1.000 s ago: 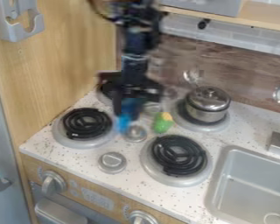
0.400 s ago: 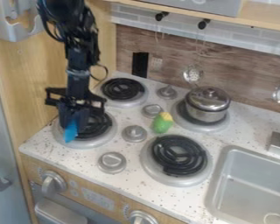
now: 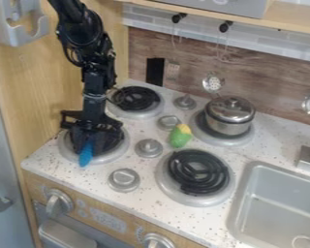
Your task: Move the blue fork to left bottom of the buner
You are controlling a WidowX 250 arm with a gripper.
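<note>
My gripper hangs over the front left burner, shut on the blue fork. The fork's blue end sticks out below the gripper, pointing down toward the front edge of that burner. The rest of the fork is hidden by the gripper. Whether the fork touches the burner, I cannot tell.
Three more burners stand around: back left, front right, and back right, with a lidded metal pot on it. A green and yellow toy and several knobs lie between them. Wooden wall at left, sink at right.
From the middle of the stove, my gripper has moved left with the blue fork to the front left burner, then slightly right and lower.
</note>
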